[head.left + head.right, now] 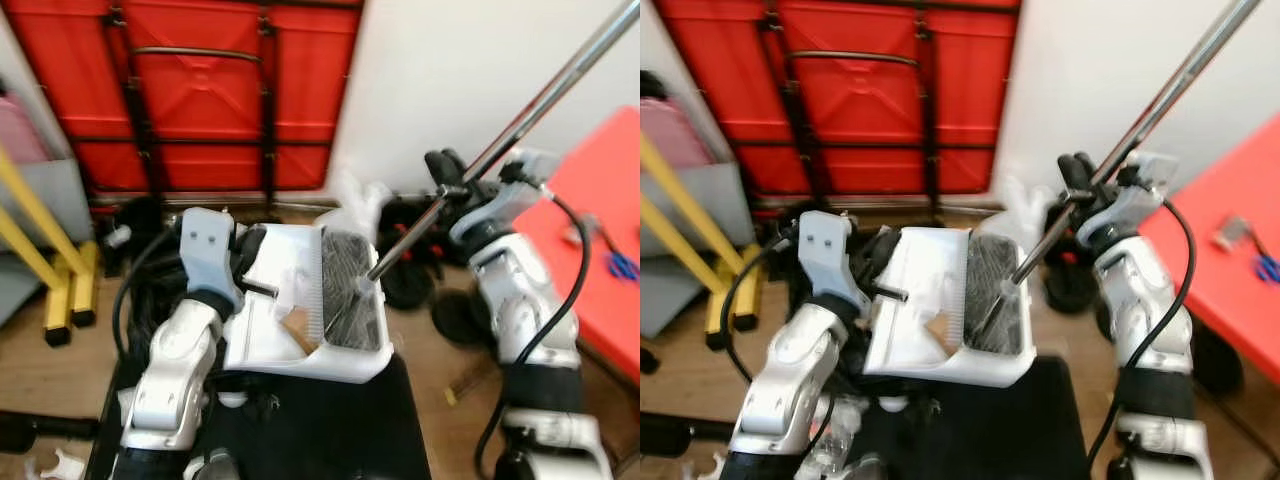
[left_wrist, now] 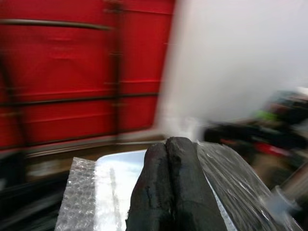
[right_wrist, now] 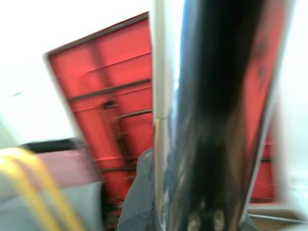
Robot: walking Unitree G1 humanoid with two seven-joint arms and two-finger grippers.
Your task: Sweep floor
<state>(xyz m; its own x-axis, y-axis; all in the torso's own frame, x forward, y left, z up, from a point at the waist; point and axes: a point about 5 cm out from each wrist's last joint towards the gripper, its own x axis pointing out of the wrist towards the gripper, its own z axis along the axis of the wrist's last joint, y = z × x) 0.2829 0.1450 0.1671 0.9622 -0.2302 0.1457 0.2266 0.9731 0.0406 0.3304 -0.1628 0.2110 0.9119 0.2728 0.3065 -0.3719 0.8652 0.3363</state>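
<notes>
- Yellow frame legs (image 1: 45, 255) stand far to the left of the white dustpan (image 1: 290, 300), on the wooden floor (image 1: 40, 370).
- A red folded table (image 1: 215, 95) leans upright against the wall behind the dustpan.
- The left gripper (image 1: 252, 262) is above the dustpan's left edge, holding nothing; in the left wrist view its two black fingers (image 2: 168, 187) are pressed together with no gap, the dustpan's pale surface just beyond them.
- A brown scrap (image 1: 297, 326) lies inside the dustpan, near its middle, beside the comb teeth.
- The dark broom head (image 1: 348, 290) sits in the right half of the dustpan, bristles against its floor.
- The metal broom pole (image 1: 520, 115) rises from the broom head, slanting up and away to the right of the dustpan.
- The right gripper (image 1: 447, 178) is clamped around that pole, up and to the right of the dustpan; the right wrist view shows the shiny pole (image 3: 211, 115) close against the fingers.
- A red surface (image 1: 600, 200) lies far right of the dustpan, with a blue item (image 1: 622, 265) on it, too blurred to identify.
</notes>
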